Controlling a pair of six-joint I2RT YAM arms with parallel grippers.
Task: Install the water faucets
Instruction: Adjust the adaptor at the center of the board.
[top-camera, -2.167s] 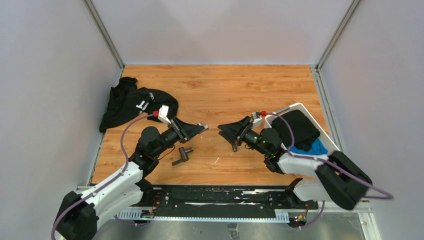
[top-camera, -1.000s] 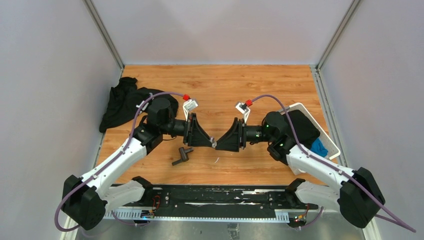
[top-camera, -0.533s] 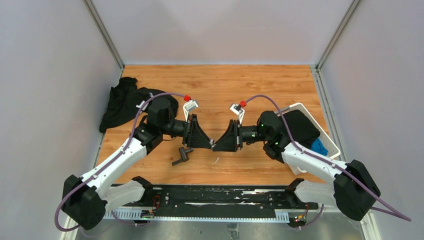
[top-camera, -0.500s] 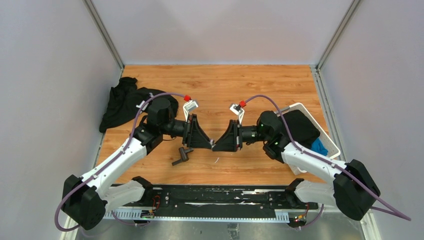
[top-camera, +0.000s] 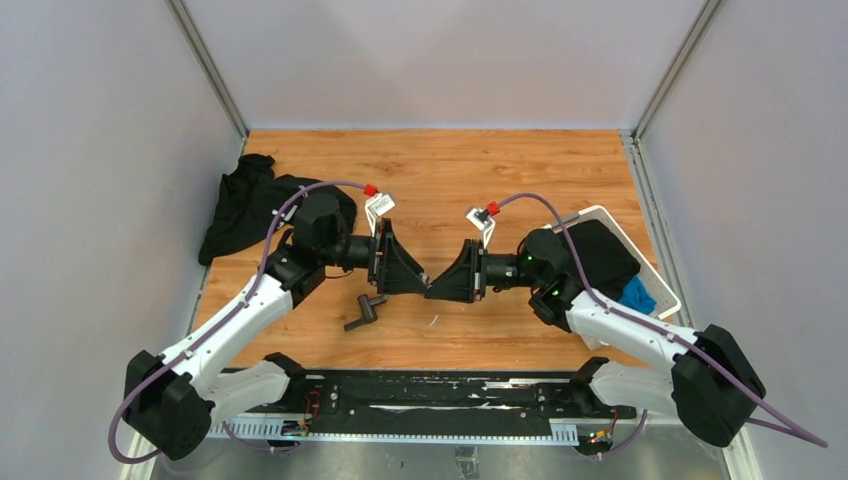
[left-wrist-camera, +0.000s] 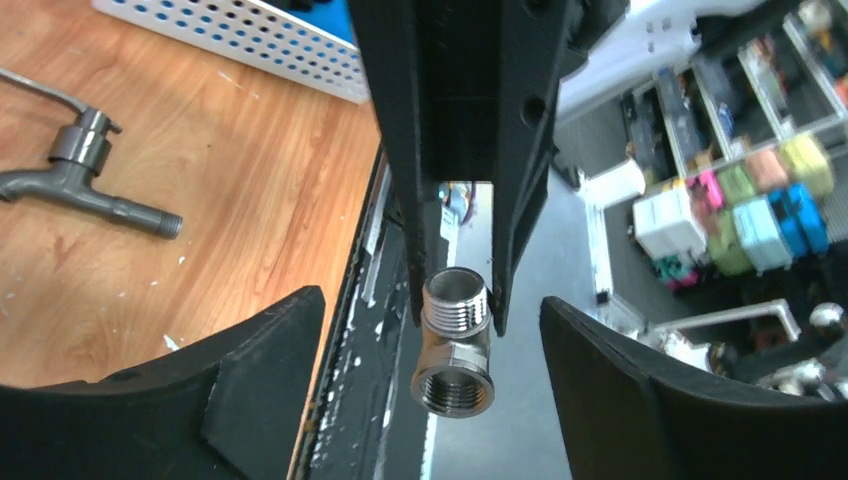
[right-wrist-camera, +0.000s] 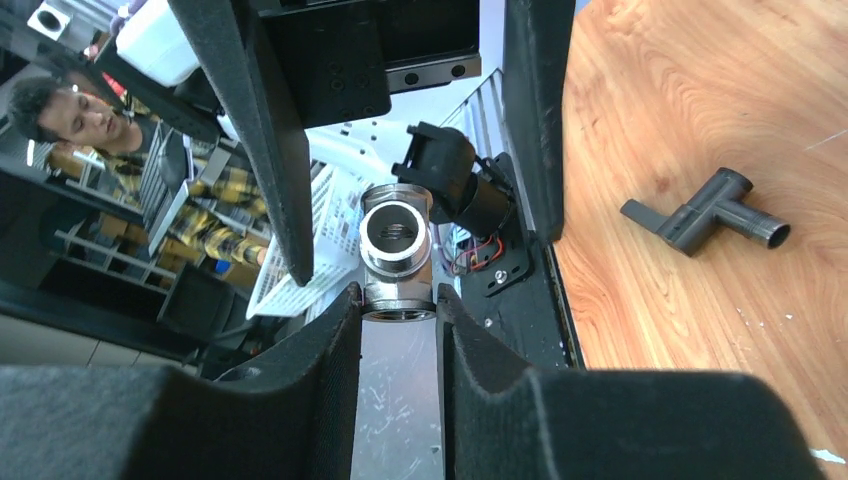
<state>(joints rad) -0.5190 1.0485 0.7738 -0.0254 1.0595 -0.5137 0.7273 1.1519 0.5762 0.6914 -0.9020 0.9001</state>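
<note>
Left wrist view: a silver tee fitting (left-wrist-camera: 455, 345) hangs in mid-air, pinched at its threaded end by the two fingers of the right gripper (left-wrist-camera: 457, 322) reaching in from the top of the frame. The left gripper (left-wrist-camera: 428, 305) stands released, its fingers spread wide to either side of the tee fitting and clear of it. A dark-grey faucet (left-wrist-camera: 80, 180) lies on the wooden table (left-wrist-camera: 250, 220), off to the left of the tee fitting.

Right wrist view: the right fingers are clenched on one end of the tee fitting. Its long axis appears to run straight out toward the opposing gripper, with one open port turned up at the lens. The left fingers flank the tee fitting without touching it.

Top view: both grippers meet tip to tip above the table. The faucet rests below the tee fitting, on the left arm's side, so the free left arm looks the nearer one to fetch it.
</note>
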